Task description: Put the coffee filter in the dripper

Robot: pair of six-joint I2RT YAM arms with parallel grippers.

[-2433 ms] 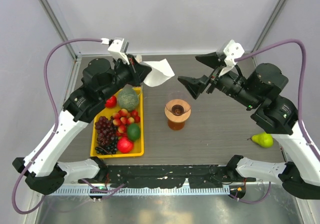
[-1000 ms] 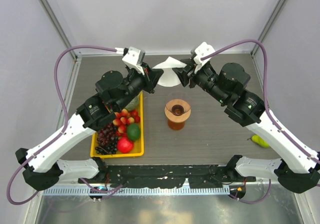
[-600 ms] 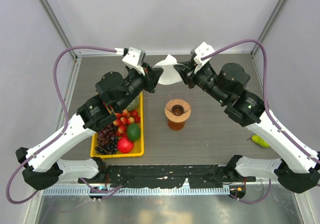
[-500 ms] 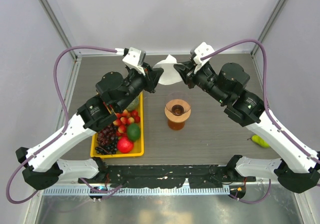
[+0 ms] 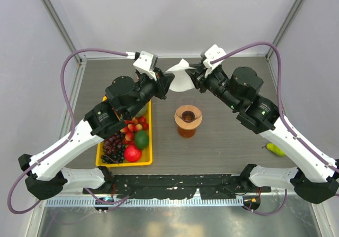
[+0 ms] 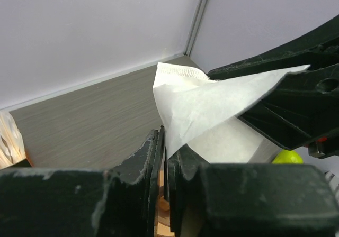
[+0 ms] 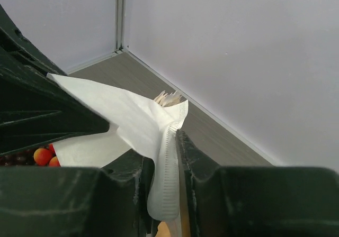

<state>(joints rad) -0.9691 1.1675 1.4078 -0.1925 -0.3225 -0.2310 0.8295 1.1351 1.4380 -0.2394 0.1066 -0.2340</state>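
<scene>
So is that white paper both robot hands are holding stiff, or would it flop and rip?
Probably floppy: the coffee filter bends and folds between the left gripper and right gripper. It looks thin and likely very light. Pulled apart by both, it could tear.

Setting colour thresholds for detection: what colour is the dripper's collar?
Tan-orange ring around a dark centre hole. The dripper shows best in the top external view.

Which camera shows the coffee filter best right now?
Left wrist: the coffee filter sits mid-frame, folds and crimped edge clear. Right wrist shows it partly behind fingers; top external, just a small white patch between the arms.
</scene>
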